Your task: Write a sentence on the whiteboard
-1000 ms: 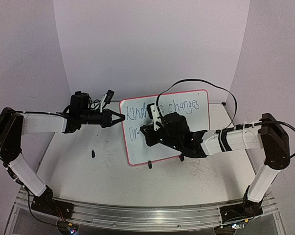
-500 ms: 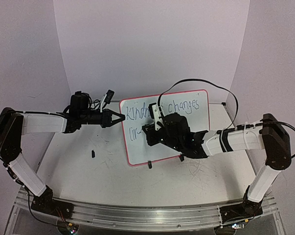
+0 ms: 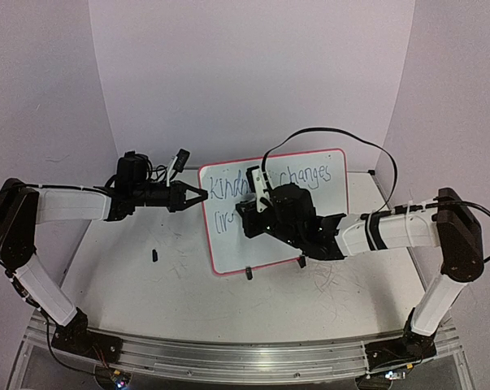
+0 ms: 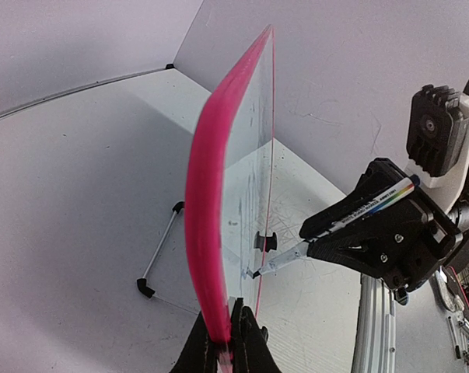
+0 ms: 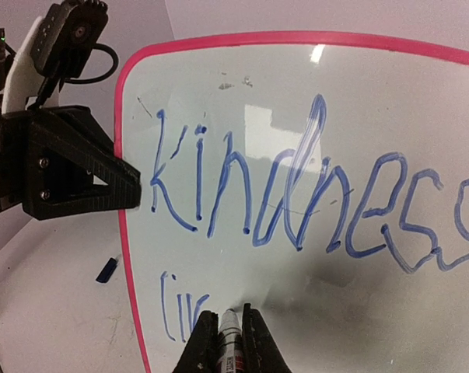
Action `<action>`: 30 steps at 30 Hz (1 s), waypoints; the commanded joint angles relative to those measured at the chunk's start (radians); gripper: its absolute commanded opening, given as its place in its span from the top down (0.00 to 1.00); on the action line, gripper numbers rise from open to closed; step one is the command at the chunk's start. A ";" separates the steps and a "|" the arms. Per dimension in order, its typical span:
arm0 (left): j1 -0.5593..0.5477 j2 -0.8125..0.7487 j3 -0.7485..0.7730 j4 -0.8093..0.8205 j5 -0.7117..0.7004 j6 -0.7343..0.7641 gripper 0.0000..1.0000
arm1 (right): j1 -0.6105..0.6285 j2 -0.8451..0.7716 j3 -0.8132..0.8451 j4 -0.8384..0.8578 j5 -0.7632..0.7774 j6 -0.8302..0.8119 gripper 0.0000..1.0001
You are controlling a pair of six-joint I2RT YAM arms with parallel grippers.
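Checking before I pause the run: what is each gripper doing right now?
left gripper: closed, clamping the whiteboard by its pink frame.
right gripper: closed on a marker, tip at the board.

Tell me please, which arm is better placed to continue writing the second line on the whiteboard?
The right. The right gripper is shut on the marker, whose tip sits at the unfinished second line. The left gripper is clamped on the whiteboard frame, steadying it.

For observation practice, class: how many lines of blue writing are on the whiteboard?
2. The top line, "Kindness changes", crosses the whiteboard's upper part; a shorter second line starts below it, at left. The right arm may hide more.
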 commanded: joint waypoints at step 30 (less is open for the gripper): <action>-0.009 -0.004 0.030 -0.028 -0.023 0.101 1.00 | 0.000 0.019 -0.029 0.016 -0.012 0.046 1.00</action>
